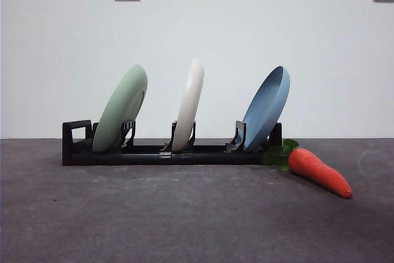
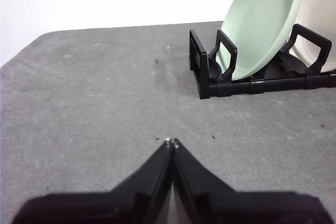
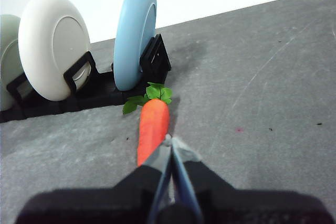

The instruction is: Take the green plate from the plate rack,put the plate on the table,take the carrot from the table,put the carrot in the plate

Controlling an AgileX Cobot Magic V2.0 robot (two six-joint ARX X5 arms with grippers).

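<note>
Left gripper point(image 2: 171, 142) jaws pressed together, green plate point(image 2: 261, 24) racked well beyond, right gripper point(image 3: 170, 141) likewise.

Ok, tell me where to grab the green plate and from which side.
Grip the green plate by its top rim, coming down from above. It stands on edge in the plate rack, leaning, lower half held in the slot, so only the upper edge is free. The left claw, shut, is nearest.

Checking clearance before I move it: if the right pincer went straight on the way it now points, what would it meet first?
Most likely the carrot: it lies on the table directly ahead of the shut right pincer, its tapered end nearest. Depth is hard to judge, though.
</note>
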